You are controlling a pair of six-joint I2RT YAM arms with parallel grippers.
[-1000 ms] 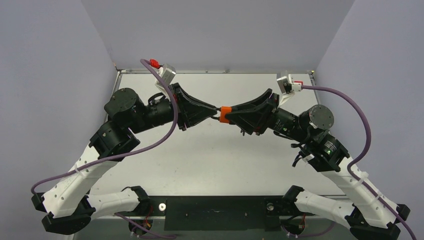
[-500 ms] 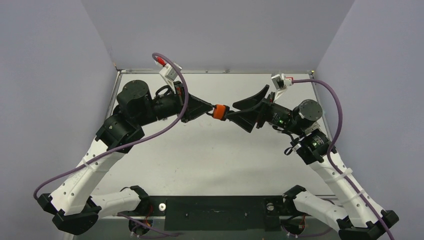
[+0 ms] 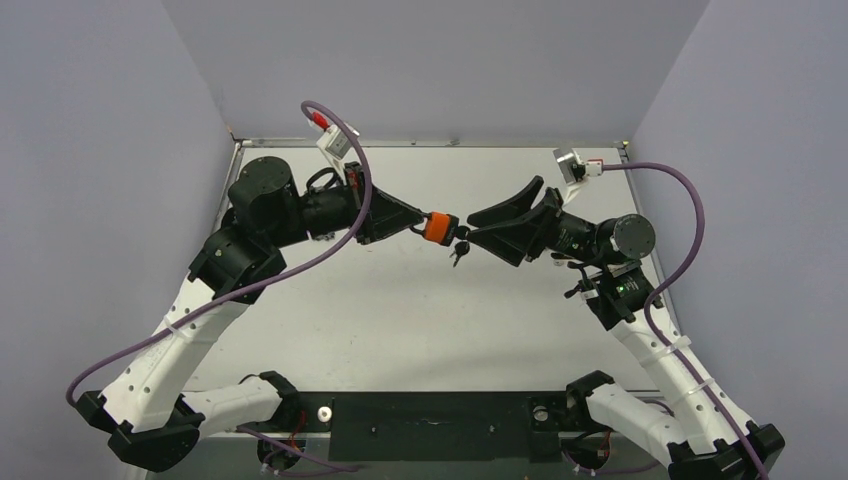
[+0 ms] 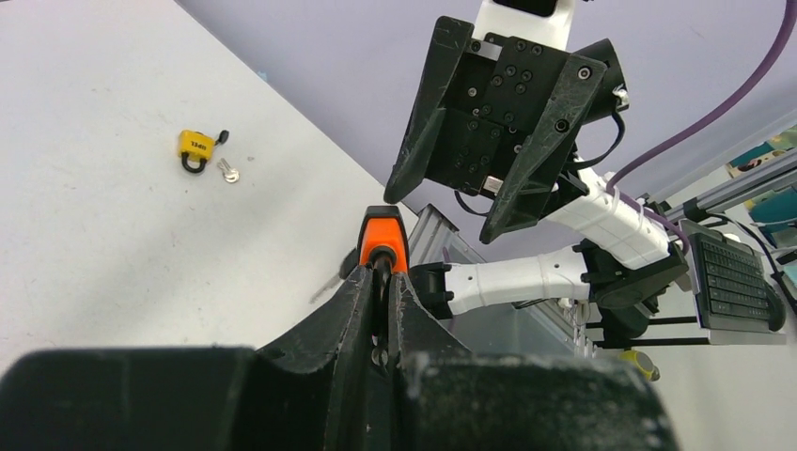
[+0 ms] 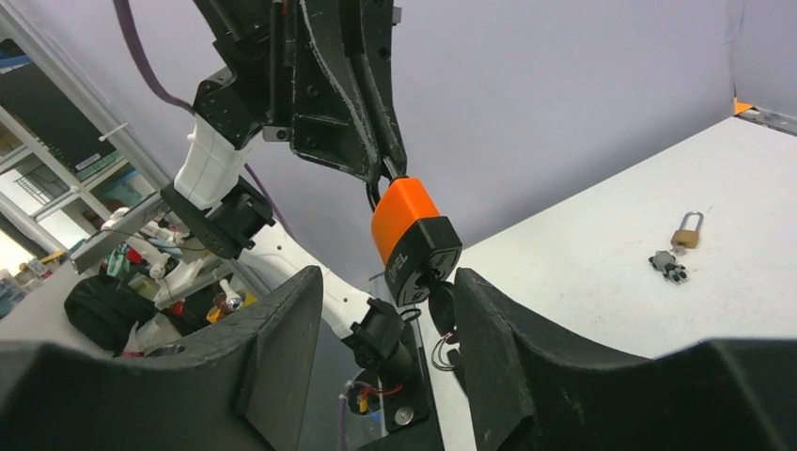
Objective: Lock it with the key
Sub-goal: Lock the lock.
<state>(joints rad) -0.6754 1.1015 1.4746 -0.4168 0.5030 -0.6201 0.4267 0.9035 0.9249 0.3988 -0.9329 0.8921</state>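
An orange padlock (image 3: 436, 227) with a black base hangs in the air over the middle of the table. My left gripper (image 3: 418, 222) is shut on its shackle, and the left wrist view shows the lock's orange body (image 4: 381, 240) just past the fingertips (image 4: 362, 282). A black-headed key (image 5: 442, 305) sits in the lock's base (image 5: 418, 258), with a wire ring hanging under it. My right gripper (image 5: 390, 282) stands open just right of the base, its fingertips by the key. The key head lies close to one finger; contact cannot be told.
A small yellow padlock (image 4: 195, 146) with a loose key (image 4: 227, 171) lies on the white table (image 4: 113, 244). A brass padlock (image 5: 686, 230) with a dark key bunch (image 5: 669, 266) lies on the table (image 5: 601, 282) too. Grey walls close three sides.
My right gripper has let go of the lock end, opened wide, then narrowed partway, and drawn back a little to the right. The key now hangs visibly below the lock. The left wrist has turned.
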